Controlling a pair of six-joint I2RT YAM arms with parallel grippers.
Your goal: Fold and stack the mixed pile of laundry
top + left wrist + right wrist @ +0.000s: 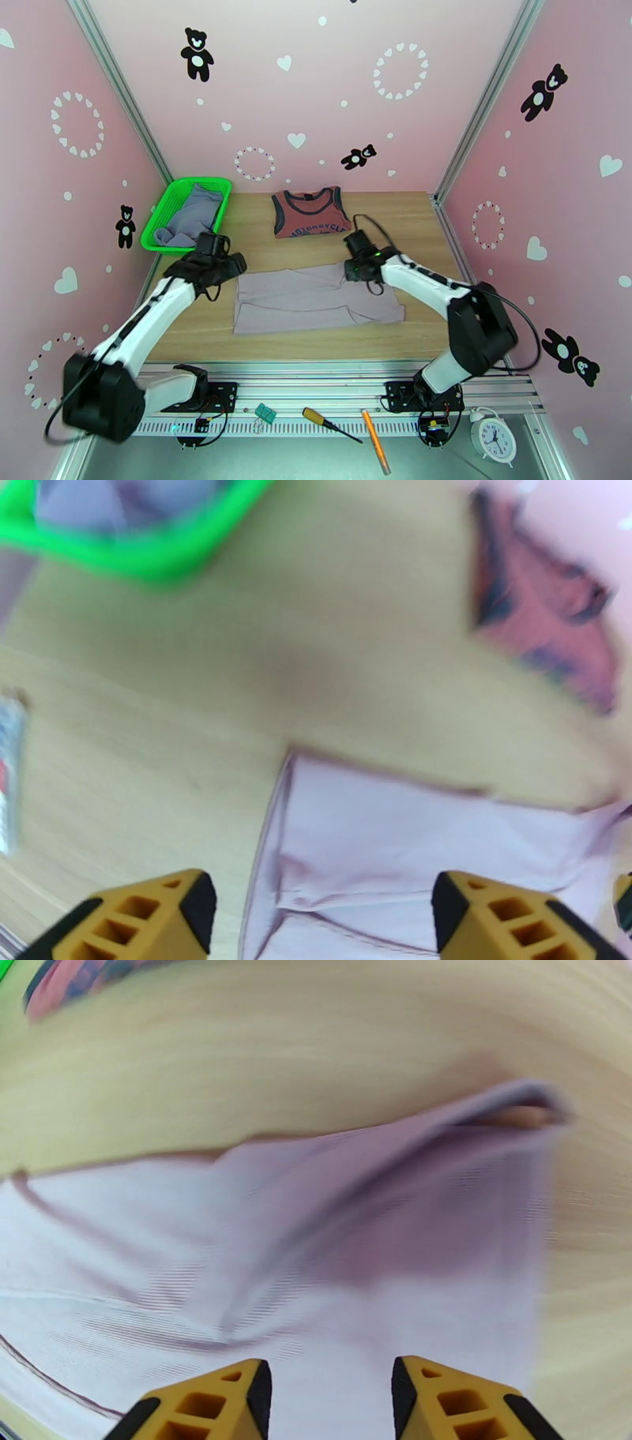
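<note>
**Blur smearing both wrist views**

Motion blur is softening the wrist views, so cloth seams and edges are reading poorly there. The chest print on the rust-red top (310,211) is showing too small to read. The green basket (163,209) is hiding part of the blue-grey piece (192,215) bunched inside it at the far left of the table (426,237).

Both arms are reaching forward and angling inward, wrists tipping down over the pale grey-lilac shirt (316,298), which is lying spread out mid-table. The red top is lying flat behind it, apart.

The left gripper (320,890) is hanging over the shirt's far left corner with its jaws standing wide and gripping nothing.

The right gripper (328,1370) is hanging over the shirt's far right part with its jaws standing partly apart, no cloth pinched between them.
</note>
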